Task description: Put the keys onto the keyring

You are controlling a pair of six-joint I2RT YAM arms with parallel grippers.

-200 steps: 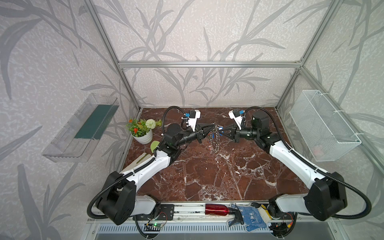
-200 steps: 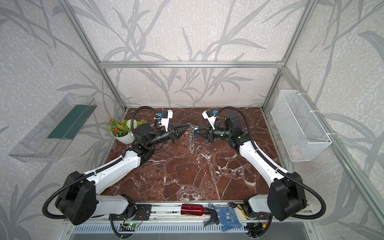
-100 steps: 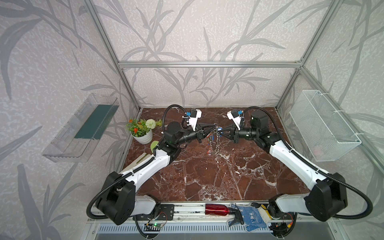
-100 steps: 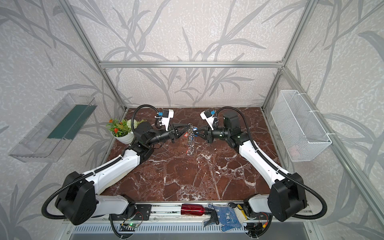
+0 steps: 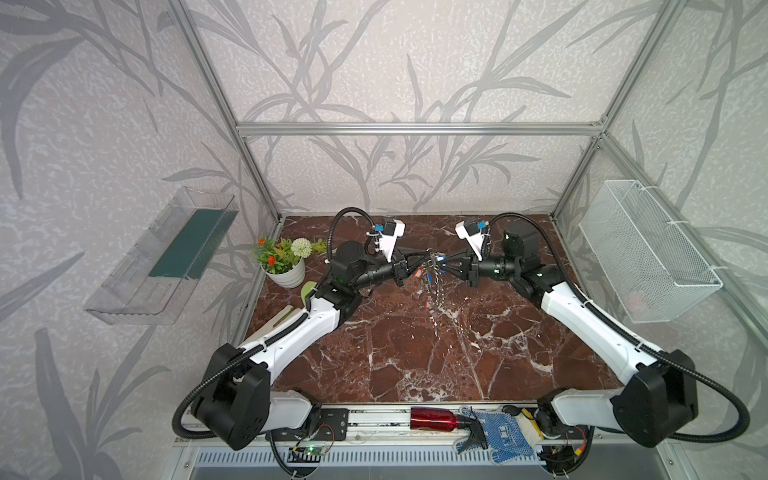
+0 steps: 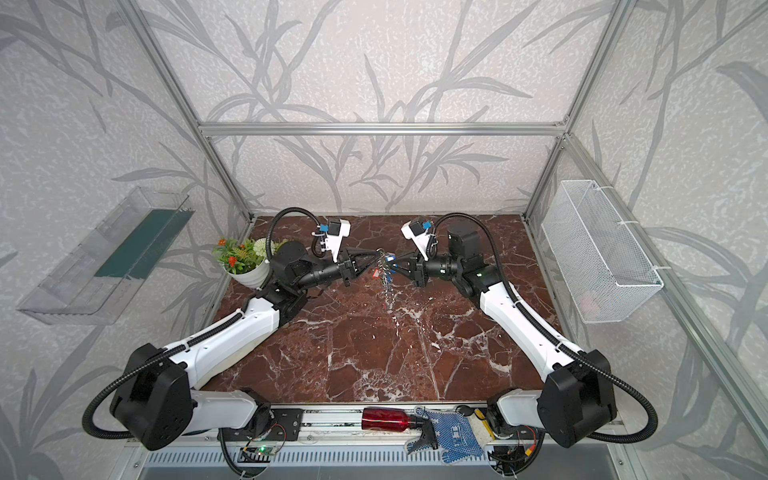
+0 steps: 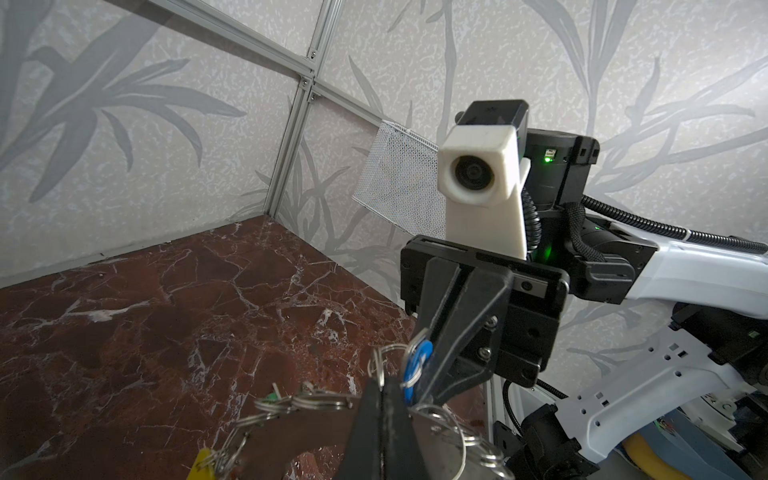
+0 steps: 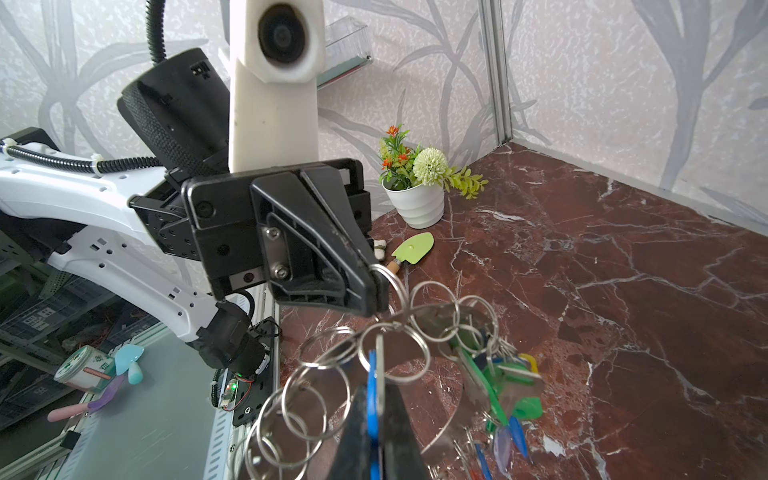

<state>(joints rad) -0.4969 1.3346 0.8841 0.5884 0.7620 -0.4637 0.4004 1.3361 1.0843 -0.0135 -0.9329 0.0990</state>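
Both grippers meet in mid-air over the back middle of the table. My left gripper (image 5: 427, 263) (image 7: 383, 384) is shut on a small silver clip ring (image 7: 382, 360) at the rim of the keyring (image 5: 434, 283) (image 8: 451, 419), which hangs tilted below the jaws. My right gripper (image 5: 443, 264) (image 8: 374, 390) is shut on a blue-tagged key (image 8: 371, 368), edge-on, right beside that clip. Several keys with green, blue and lilac tags (image 8: 519, 407) dangle from the keyring's far rim. A red tag (image 5: 419, 273) and a yellow tag (image 7: 201, 461) hang there too.
A white flower pot (image 5: 286, 268) and a green trowel (image 5: 308, 289) stand at the table's back left. A wire basket (image 5: 648, 249) hangs on the right wall and a clear shelf (image 5: 166, 257) on the left wall. A red bottle (image 5: 432, 417) lies on the front rail.
Both grippers keep their grips at nearly the same spot. The hanging keyring and its keys have swayed slightly.
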